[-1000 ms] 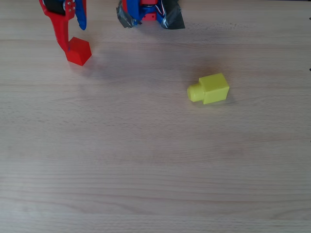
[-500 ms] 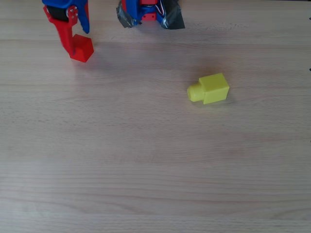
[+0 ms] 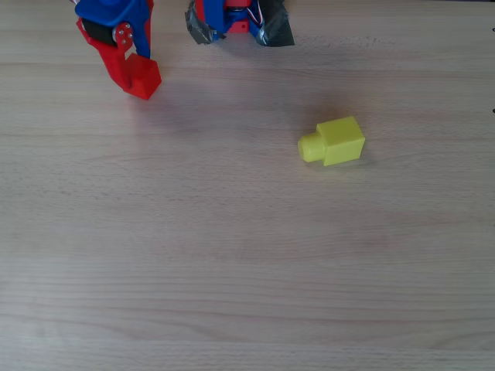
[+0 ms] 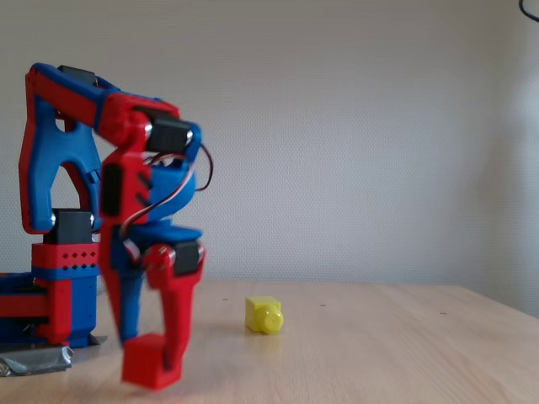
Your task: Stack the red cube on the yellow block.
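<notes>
**Red cube in the pincer, yellow block waiting across the table**

The gripper has its red and blue fingers closed on the cube near the table's top-left corner in the overhead view, close to the arm's taped base. In the fixed view the cube hangs at the fingertips, seemingly a little clear of the wooden table, tilted so that one corner points down. The block lies well apart, to the right and lower in the overhead view, resting on its side with the round stub aimed left; the fixed view shows the block beyond the arm, stub towards the camera.

The cube looks a light, stiff plastic piece with smooth matte faces, unlikely to crush but apt to twist between narrow fingers. Two opposite flat faces make the soundest hold, and the present skewed grasp may call for a gentle, level release. The block's flat upper face seems just wide enough to bear the cube, so a careless landing could send it sliding off
</notes>
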Motion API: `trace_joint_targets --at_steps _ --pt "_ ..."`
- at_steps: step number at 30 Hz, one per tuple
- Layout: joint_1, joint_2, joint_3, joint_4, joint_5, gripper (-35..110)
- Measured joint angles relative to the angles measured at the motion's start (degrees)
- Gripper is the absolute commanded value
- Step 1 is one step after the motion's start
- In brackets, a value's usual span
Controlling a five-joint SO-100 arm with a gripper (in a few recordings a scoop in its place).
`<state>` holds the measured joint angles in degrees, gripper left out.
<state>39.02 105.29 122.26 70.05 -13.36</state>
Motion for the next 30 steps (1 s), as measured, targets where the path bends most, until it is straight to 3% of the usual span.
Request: trace_joint_targets --at_steps 8,20,30 --pt "-21.4 2.7 -16.3 8.1 12.7 8" --pt "-52.5 2.7 -17.7 9.6 19.6 8" --pt "-62.0 -4.7 -21.7 7.8 22.7 8"
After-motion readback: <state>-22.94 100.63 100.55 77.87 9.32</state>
